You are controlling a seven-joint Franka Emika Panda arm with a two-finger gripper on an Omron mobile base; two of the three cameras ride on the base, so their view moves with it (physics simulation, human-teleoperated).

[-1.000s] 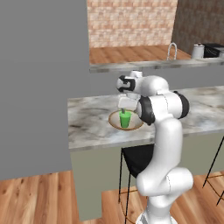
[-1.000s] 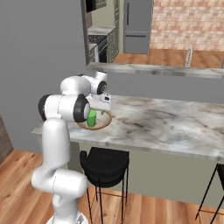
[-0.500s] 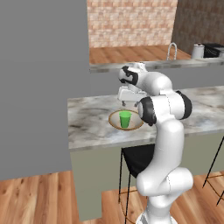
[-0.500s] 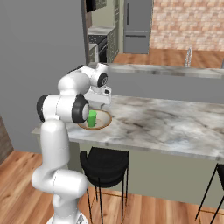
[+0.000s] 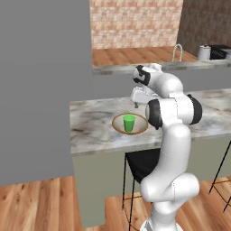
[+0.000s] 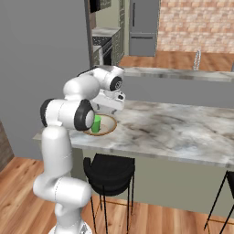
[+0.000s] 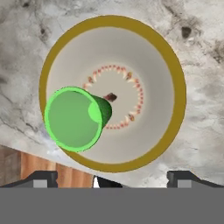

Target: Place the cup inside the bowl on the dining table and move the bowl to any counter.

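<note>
Where marble lies, one cup [image 7: 75, 118], one bowl [image 7: 173, 74]

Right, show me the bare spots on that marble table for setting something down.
The dining table is bare from the bowl out to its far end, and on the strip beyond the bowl. It is crowded at the bowl: the cup stands inside, with the pincer above it.

Small bright green cup [image 7: 76, 118], plain and handleless, slightly tapered, standing upright inside the bowl [image 7: 162, 74], off-centre toward one side of the basin. Wide shallow round bowl, beige within, darker brown rim, ring of small reddish marks around a dark central spot. Resting flat on the grey-white veined marble surface [image 5: 90, 126] of the dining table, near its front edge and toward one end.
</note>
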